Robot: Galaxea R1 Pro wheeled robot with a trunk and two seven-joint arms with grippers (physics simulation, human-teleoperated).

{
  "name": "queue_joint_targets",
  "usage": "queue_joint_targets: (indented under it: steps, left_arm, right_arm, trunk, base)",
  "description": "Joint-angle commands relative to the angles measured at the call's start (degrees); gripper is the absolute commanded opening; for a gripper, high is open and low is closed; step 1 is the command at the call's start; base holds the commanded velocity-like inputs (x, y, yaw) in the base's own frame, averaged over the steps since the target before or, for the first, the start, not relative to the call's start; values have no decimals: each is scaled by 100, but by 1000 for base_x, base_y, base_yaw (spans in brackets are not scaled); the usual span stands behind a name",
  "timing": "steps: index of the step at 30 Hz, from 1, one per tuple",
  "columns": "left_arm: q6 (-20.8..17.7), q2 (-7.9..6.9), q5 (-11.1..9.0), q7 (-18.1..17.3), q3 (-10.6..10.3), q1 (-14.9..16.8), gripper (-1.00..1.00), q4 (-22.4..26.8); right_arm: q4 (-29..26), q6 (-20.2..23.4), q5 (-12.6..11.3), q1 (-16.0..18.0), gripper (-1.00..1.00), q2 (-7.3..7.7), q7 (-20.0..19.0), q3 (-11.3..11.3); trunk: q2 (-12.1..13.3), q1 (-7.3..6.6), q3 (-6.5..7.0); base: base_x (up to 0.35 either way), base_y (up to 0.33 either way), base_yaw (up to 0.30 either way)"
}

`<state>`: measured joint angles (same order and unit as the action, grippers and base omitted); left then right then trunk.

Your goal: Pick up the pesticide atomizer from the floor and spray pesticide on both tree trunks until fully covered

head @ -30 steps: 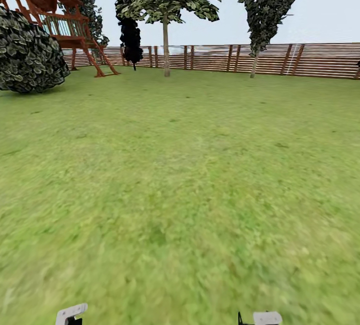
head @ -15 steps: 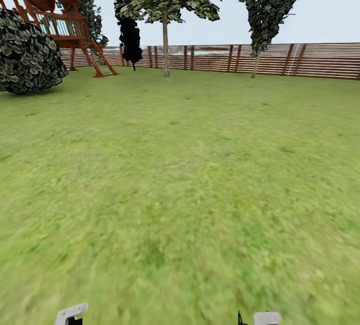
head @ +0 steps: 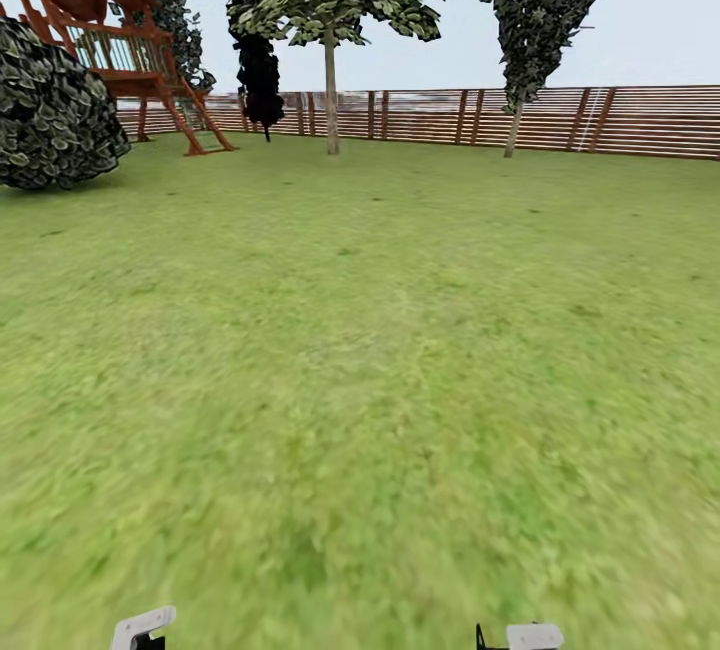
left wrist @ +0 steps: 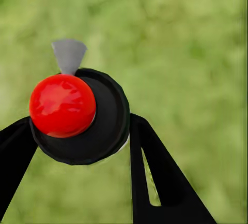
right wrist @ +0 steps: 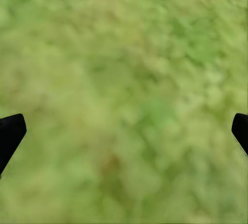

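The pesticide atomizer (left wrist: 85, 115), a round black body with a red ball and a grey nozzle, sits clamped between the black fingers of my left gripper (left wrist: 77, 137), above blurred grass. My right gripper (right wrist: 126, 131) is open, its dark fingertips far apart over bare lawn. In the head view the garden lawn (head: 380, 330) stretches to the slatted fence (head: 640, 120). Two tall trees stand far off by that fence: one pale trunk (head: 331, 100) under a broad crown, and a second trunk (head: 513, 130) further right. No white specks show on either.
A round dark bush (head: 50, 110) and a red-brown wooden play tower (head: 110, 40) stand at the far left. A thin black conifer (head: 260, 80) rises beside the broad-crowned tree. Grey-white arm parts (head: 143, 627) (head: 533, 637) peek in at the head view's lower edge.
The whole head view has drifted a little, with the bush and play tower sliding left: the camera has moved. The arm parts at the lower edge hold their place.
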<state>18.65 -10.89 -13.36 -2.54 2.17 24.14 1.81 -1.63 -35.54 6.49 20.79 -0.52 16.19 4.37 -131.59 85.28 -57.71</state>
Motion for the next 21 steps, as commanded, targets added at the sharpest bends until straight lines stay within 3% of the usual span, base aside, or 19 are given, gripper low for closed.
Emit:
queue_joint_targets:
  steps: [1, 21]
  left_arm:
    - [16, 0, -27, -28, 19, 3, -100, -6]
    - [14, -6, -32, -28, 21, 3, -100, -6]
  right_arm:
    - [5, 3, 36, 4, 100, -1, 60, 39]
    - [5, 3, 36, 4, 100, -1, 60, 43]
  trunk:
    - [-2, 3, -5]
    - [-2, 3, -5]
  base:
    - [339, 0, 0]
    - [339, 0, 0]
